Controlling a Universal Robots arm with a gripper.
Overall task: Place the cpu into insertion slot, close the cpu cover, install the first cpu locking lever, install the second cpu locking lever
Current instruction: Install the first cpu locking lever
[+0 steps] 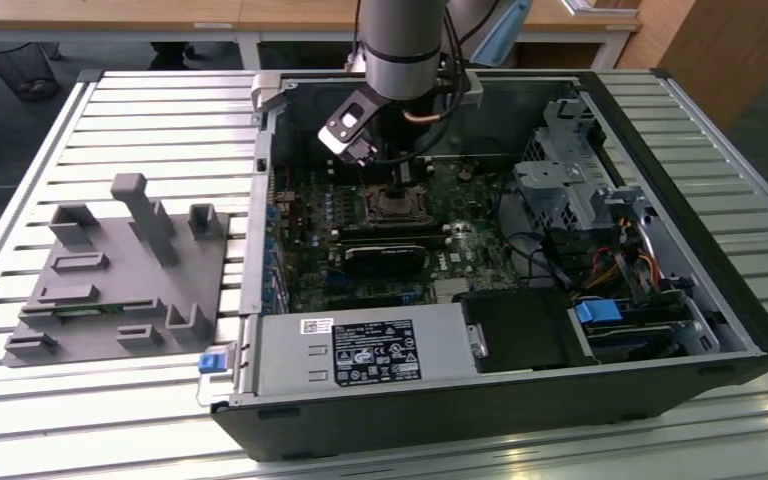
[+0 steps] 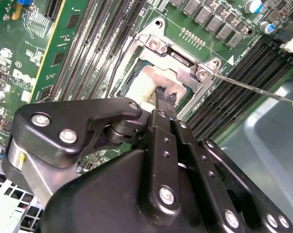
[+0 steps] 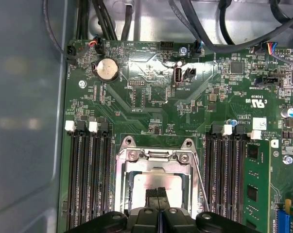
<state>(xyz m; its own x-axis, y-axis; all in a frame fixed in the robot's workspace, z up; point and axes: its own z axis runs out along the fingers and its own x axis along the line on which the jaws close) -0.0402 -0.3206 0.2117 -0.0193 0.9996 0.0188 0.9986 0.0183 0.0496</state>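
Hand (image 3: 158,194) of black links, clenched, tips over the dull flat cpu (image 3: 142,183) inside the silvery, square-windowed cpu cover (image 3: 153,156).

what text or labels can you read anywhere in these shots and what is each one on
Nothing can be quoted with confidence.
Black label on the power supply box, exterior view: lines of print and marks, too small to read.
Small white sticker on the same box: too small.
White lettering on the green circuit board, first wrist view: tiny and upside down, not readable.
White tag on that board: blurred.
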